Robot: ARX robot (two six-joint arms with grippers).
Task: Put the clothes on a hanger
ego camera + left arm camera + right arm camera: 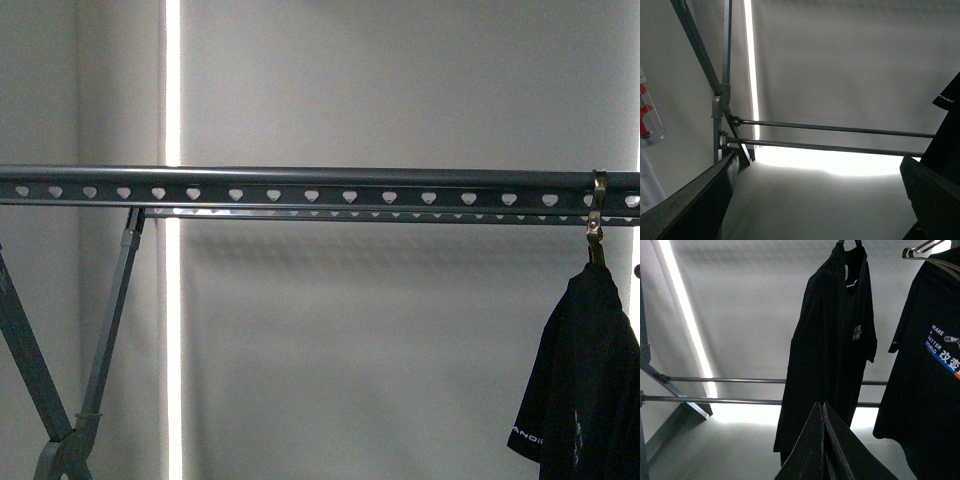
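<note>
A pale wall (400, 350) with a bright vertical light strip (172, 90) formed the background. The grey clothes rack (300, 187), its rail punched with heart-shaped holes, spanned the front view on crossed legs (60, 400). A black T-shirt (590, 380) hung from a metal hook (597, 215) at the rail's right end; the right wrist view showed a second printed T-shirt (930, 370) beside it. The left gripper (815, 200) had its jaws wide apart, holding nothing. The right gripper (824, 440) had its jaws pressed together, empty.
</note>
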